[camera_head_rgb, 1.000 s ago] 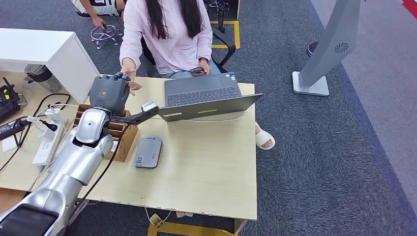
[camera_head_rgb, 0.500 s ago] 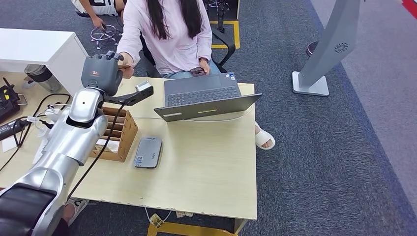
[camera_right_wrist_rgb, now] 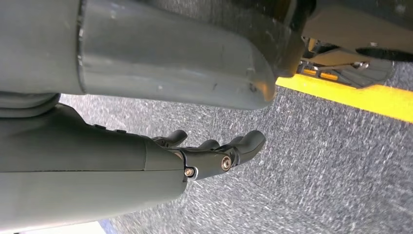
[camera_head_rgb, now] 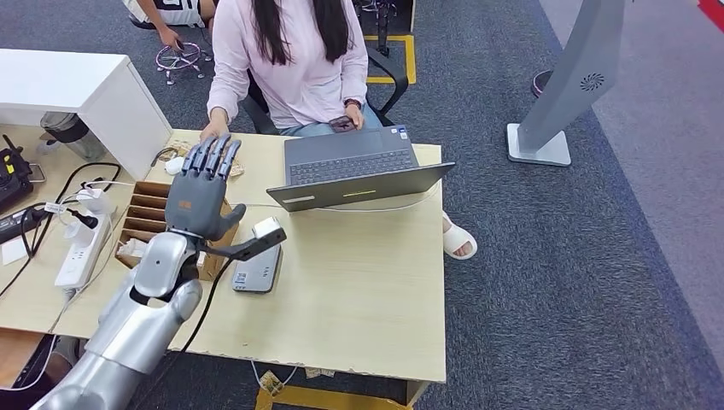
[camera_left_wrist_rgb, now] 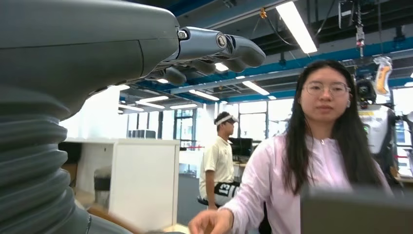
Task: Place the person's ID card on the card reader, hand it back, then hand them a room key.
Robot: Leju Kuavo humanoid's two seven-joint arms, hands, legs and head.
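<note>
My left hand (camera_head_rgb: 201,196) is matt dark grey plastic, its wrist cover ribbed like rubber; the arm behind it is glossy silver metal. The table (camera_head_rgb: 367,290) looks like pale, smooth wood laminate. The card reader (camera_head_rgb: 259,266) has a matt grey plastic shell. The organiser box (camera_head_rgb: 149,209) looks like brown wood. The carpet (camera_head_rgb: 598,282) is rough grey pile.

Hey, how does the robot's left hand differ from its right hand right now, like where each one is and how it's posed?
The left hand is raised above the table, over the wooden organiser; the right hand hangs low over grey carpet. The left hand's fingers are straight and spread, pointing toward the person; the right hand's fingers are loosely curved. Both hands hold nothing.
</note>
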